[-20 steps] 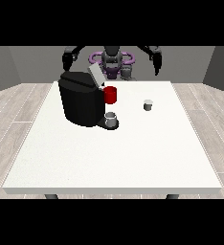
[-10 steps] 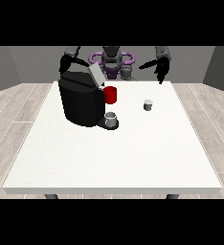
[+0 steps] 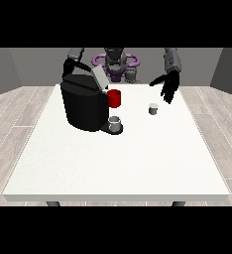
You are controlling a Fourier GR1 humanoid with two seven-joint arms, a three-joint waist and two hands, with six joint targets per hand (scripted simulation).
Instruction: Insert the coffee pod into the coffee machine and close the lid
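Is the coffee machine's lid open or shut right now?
Open. The grey lid is tilted up off the top of the black coffee machine, and the coffee pod sits outside on the table.

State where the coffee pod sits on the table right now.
The coffee pod stands on the white table, right of the coffee machine, just below the hand at the view's right.

Bare table [image 3: 113,163] is seen between coffee pod [image 3: 153,109] and coffee machine [image 3: 86,103]; passage there is unobstructed. The machine's raised lid [image 3: 99,78], red part [image 3: 114,98] and cup [image 3: 115,122] crowd its front.
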